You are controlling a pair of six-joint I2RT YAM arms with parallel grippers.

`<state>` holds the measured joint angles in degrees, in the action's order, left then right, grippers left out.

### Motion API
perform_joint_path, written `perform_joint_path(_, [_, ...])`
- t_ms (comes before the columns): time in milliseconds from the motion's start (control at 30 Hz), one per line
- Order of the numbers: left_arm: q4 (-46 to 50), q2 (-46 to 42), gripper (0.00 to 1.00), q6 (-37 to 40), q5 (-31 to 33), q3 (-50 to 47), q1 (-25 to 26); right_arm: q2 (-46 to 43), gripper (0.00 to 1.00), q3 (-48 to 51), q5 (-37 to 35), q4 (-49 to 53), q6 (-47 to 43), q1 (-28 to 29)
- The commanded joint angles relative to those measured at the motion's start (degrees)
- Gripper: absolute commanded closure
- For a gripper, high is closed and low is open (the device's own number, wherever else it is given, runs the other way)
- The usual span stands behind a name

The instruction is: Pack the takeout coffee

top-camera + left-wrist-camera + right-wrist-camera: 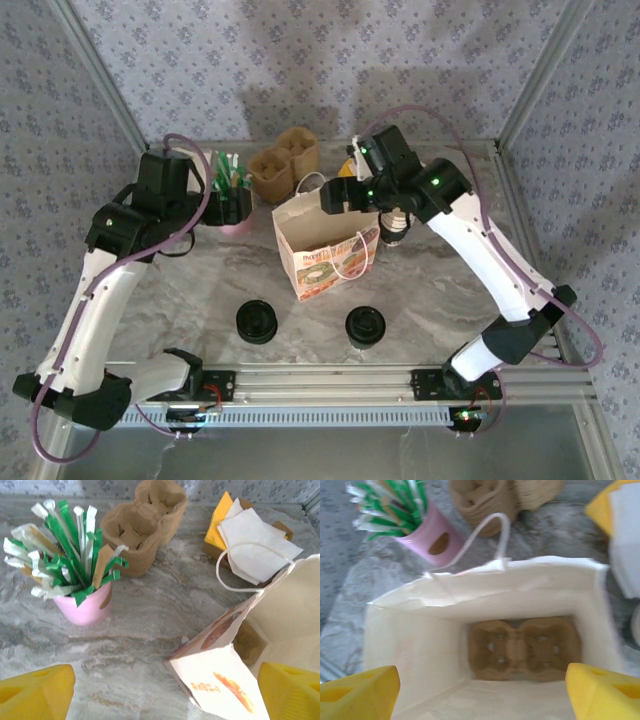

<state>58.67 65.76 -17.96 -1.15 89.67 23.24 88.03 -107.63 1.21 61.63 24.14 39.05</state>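
Two round black-lidded items stand near the table's front, one at left (257,321) and one at right (365,326). From above I cannot tell which is the takeout coffee. A white printed paper bag (325,250) stands open mid-table. My right gripper (345,195) hangs over its mouth, open, with nothing between its yellow fingertips (600,690). The right wrist view looks down past the bag wall (420,645) to a brown cardboard cup carrier (525,647) lying on the bottom. My left gripper (165,690) is open and empty, left of the bag (220,675).
A pink cup of green and white stirrers (235,218) (85,605) stands under my left wrist. Brown cup carriers (285,160) (145,525) sit at the back. White and yellow napkins in a brown holder (250,540) lie behind the bag. A stack of cups (393,232) stands right of it.
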Motion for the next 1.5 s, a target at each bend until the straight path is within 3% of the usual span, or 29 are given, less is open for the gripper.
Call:
perform_joint_path(0, [5.82, -1.1, 0.06, -1.82, -2.71, 1.15, -0.31, -0.7, 0.13, -1.63, -6.67, 10.7, -3.07, -0.98])
perform_joint_path(167, [6.85, -0.98, 0.04, -1.86, -5.41, -0.99, -0.31, 2.53, 0.12, -2.22, -6.82, 13.66, -5.25, -1.34])
perform_joint_path(433, [4.7, -1.07, 0.04, -2.4, -7.11, -2.4, -0.31, 6.44, 0.18, -1.89, -14.22, 11.34, -6.82, -1.77])
perform_joint_path(567, [3.91, -0.99, 0.04, -2.72, -7.37, -3.07, -0.26, 9.33, 0.38, -0.95, -13.32, 10.32, -7.06, -2.17])
perform_joint_path(767, [3.46, -1.49, 0.03, -2.92, -7.7, -3.8, -0.31, 10.02, 0.94, -4.3, -13.29, 9.81, -3.94, 0.08])
perform_joint_path(800, [3.43, -1.51, 0.02, -2.83, -7.53, -3.75, -0.29, 9.75, 1.0, -5.48, -12.29, 9.99, -2.82, 0.14])
perform_joint_path(1200, [2.71, -2.04, 0.02, -2.17, -5.27, -2.56, -0.31, 4.4, 1.0, -11.54, -4.37, 9.68, 10.06, 0.68])
perform_joint_path(1400, [2.37, -2.46, 0.02, -2.09, -4.31, -1.93, -0.31, 1.02, 0.99, -5.98, -4.99, 5.86, 14.5, -0.23])
perform_joint_path(1467, [2.38, -2.59, 0.02, -2.08, -4.29, -1.68, -0.31, 0.53, 0.8, -2.11, -5.12, 5.61, 14.62, -1.99])
